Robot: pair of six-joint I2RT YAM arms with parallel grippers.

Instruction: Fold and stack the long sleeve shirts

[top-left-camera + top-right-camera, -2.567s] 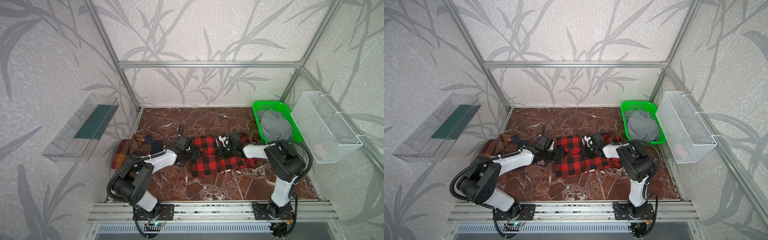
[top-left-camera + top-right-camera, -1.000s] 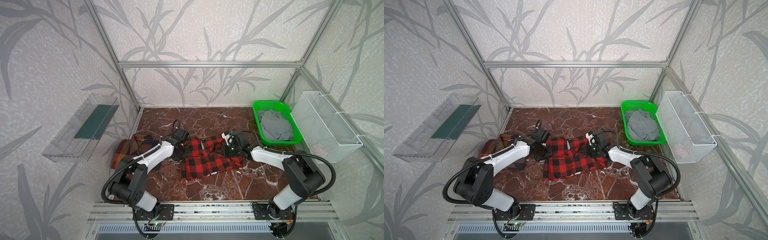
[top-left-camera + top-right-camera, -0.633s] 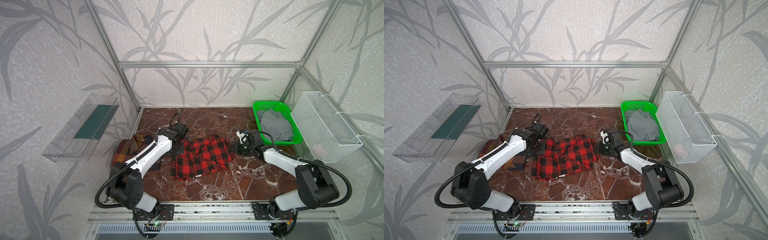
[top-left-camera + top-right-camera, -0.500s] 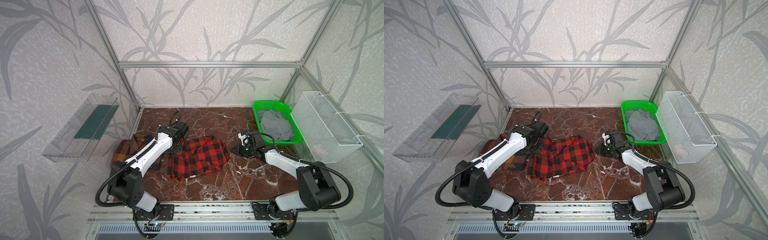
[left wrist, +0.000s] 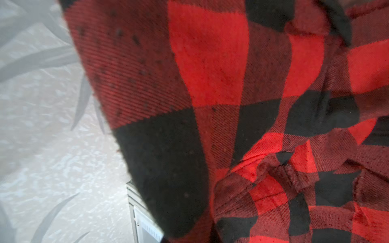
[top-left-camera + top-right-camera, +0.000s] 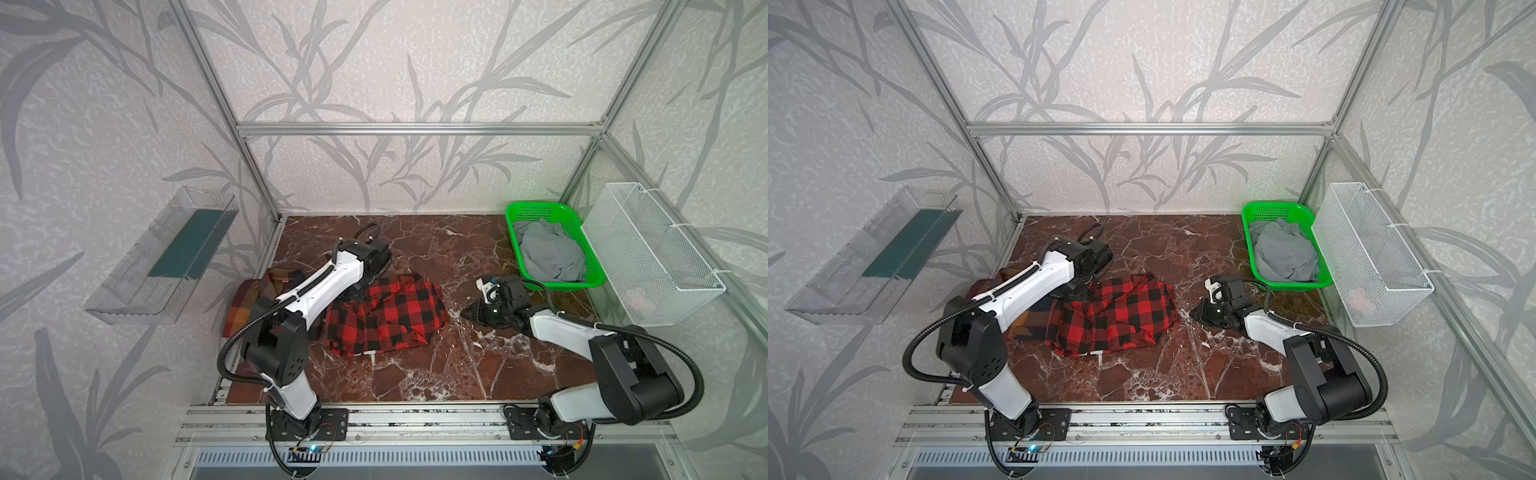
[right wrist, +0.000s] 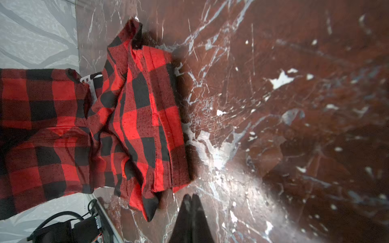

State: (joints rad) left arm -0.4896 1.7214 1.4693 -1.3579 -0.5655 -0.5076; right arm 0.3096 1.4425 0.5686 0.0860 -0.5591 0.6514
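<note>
Left claw [image 6: 1075,291]: closed, tips buried under my own wrist in both top views. Wrist view is filled with red-and-black check hanging close, so I judge it pinches an edge of the red shirt [image 6: 386,316].

Right claw [image 7: 190,202]: pressed shut on nothing, tips low over bare marble [image 6: 436,365], just clear of the shirt's nearest hem and corner.

Red shirt: spreads from the left claw toward the right claw. Bunched, rumpled bundle, not a flat fold. The held side rides up and the rest lies on the marble.

Brown shirt [image 6: 249,299]: on the far side of the left claw from the red one, mostly under that arm. The two seem to meet or overlap there, can't tell which.

Basket [image 6: 515,216] with grey cloth [image 6: 548,253]: beyond the right claw, apart.

Step, my guess: shifting the folded red shirt toward the brown one for stacking.

Next: right claw opens and takes the free edge, both lift level, set squarely over the brown, then smooth
</note>
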